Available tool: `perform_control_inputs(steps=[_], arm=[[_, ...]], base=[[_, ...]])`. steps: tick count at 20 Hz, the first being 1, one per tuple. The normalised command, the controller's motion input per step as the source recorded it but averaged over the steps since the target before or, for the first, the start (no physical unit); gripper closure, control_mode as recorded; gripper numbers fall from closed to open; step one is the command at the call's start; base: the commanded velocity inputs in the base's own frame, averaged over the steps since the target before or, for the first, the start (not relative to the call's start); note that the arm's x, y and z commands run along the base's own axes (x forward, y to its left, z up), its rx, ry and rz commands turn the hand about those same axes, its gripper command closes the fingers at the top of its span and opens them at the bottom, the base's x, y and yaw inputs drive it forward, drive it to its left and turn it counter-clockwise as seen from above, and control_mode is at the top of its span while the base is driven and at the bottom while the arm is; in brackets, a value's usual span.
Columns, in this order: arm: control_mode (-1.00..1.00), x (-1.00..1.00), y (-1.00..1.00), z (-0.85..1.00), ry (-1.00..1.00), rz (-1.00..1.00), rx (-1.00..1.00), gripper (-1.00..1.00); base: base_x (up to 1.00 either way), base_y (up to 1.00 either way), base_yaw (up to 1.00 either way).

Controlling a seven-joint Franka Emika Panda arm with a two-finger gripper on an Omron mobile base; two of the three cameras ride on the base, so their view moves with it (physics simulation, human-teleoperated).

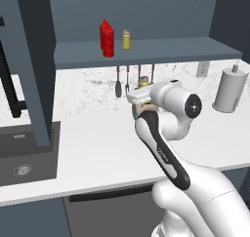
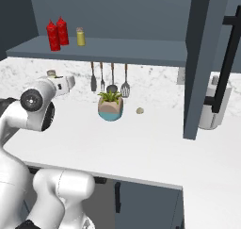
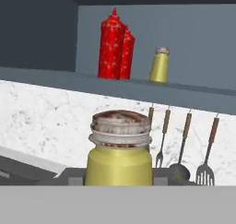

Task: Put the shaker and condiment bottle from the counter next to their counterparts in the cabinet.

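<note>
1. Claw [image 1: 141, 92]: hanging above the counter [image 1: 97, 148] in front of the marbled back wall; pinching the shaker [image 3: 120, 151], whose tan-grey cap is showing large and close in the hand view, rising between the finger tips.
2. The held shaker: sitting upright in the claw, clear of the counter; its cap is peeking above the white hand in the left base view.
3. Cabinet [image 1: 146, 53]: its slate-blue shelf board is carrying two red condiment bottles [image 3: 115, 45] standing side by side, touching or nearly so, with a second shaker [image 3: 159, 65] just beside them to the right.
4. Utensils [image 2: 108, 77]: four are hanging in a row on the back wall under the shelf, wooden handles up.
5. Potted plant [image 2: 111, 105]: resting on the counter below the utensils, with a small pale round object [image 2: 140, 110] lying near it.
6. Grey canister [image 1: 229, 89]: standing upright at the counter's far right.
7. Sink [image 1: 22, 155]: lying recessed at the counter's left.
</note>
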Motion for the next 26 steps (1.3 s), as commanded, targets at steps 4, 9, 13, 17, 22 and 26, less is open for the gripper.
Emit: perform_control_inputs(steps=[4,9,13,17,22,26], arm=[[-1.00,-0.32,-0.24,0.47,-0.03,-0.13,0.09,1.00],[-1.00,-0.33,-0.07,0.45,-0.08,-0.11,0.01,1.00],[-1.00,-0.18,0.00,0.47,-0.07,-0.09,0.00,1.00],[-1.00,-0.02,0.00,0.39,-0.05,-0.06,0.00,1.00],[-1.00,0.06,-0.02,0.36,-0.01,-0.07,0.00,1.00],[-1.00,0.37,-0.02,0.27,0.01,-0.06,0.00,1.00]], base=[[0.00,0.00,0.00],[0.00,0.00,0.00],[0.00,0.00,0.00],[0.00,0.00,0.00],[0.00,0.00,0.00],[0.00,0.00,0.00]])
